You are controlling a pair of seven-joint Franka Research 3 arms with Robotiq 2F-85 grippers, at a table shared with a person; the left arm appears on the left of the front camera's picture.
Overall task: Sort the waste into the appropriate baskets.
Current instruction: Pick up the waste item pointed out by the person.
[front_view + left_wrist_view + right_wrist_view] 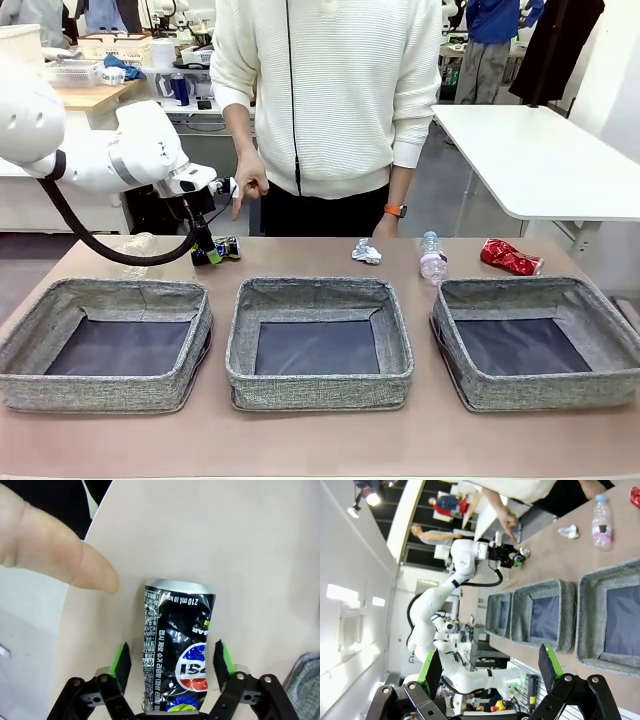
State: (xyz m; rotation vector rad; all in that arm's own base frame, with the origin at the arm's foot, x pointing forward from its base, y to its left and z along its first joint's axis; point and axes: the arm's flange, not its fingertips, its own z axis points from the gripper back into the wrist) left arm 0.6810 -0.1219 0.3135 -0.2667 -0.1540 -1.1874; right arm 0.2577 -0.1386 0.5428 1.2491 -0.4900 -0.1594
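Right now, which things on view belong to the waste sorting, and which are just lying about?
Job: crushed dark blue can, crumpled white paper wad, clear plastic bottle with pinkish label, crushed red can, crumpled clear plastic, grey woven fabric baskets, left, middle, right.
Lying about: white side table, wooden back bench with clutter.

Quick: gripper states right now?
Left gripper: open, straddling the crushed dark blue Pepsi can, not yet clamped.
Right gripper: open, holding nothing.
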